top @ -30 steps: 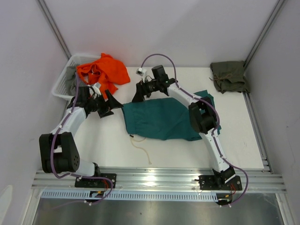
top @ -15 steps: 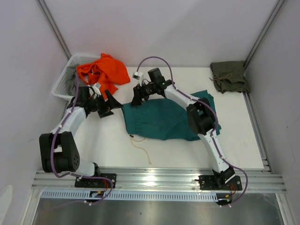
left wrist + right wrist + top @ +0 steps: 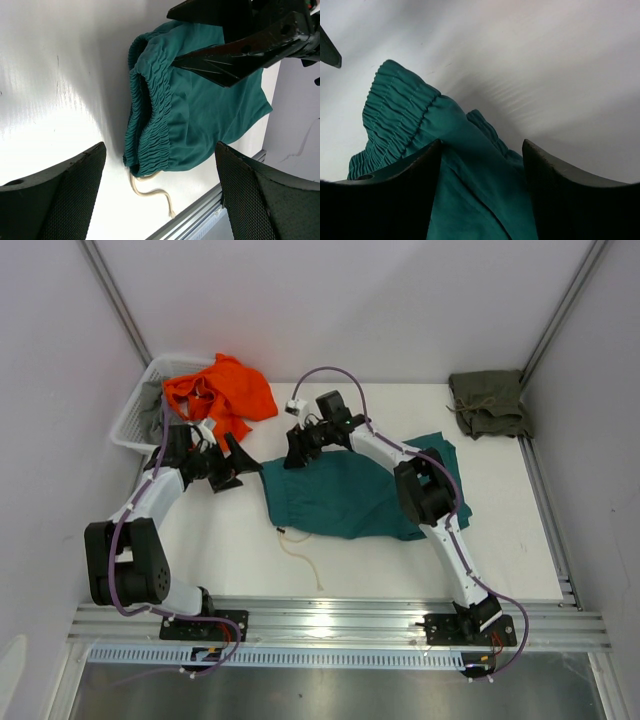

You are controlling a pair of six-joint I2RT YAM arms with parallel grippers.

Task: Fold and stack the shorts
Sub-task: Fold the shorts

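Top external: teal shorts (image 3: 345, 505) spread on tabletop (image 3: 230, 540), olive shorts (image 3: 487, 403) folded far right. Right hand (image 3: 295, 450) apart, straddling waistband (image 3: 145, 115); left hand (image 3: 235, 465) apart, just beside it. Grasp-for-fold step; next likely needs firm waistband pinch.

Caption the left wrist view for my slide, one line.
Open left gripper faces the waistband of the teal shorts, off-white cord trailing out, right gripper over the fabric.

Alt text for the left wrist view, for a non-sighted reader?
Teal shorts lie on the white table, gathered waistband facing the camera, off-white cord trailing from it. The right claw hangs over the cloth; the left claw, fingers open, frames the bottom.
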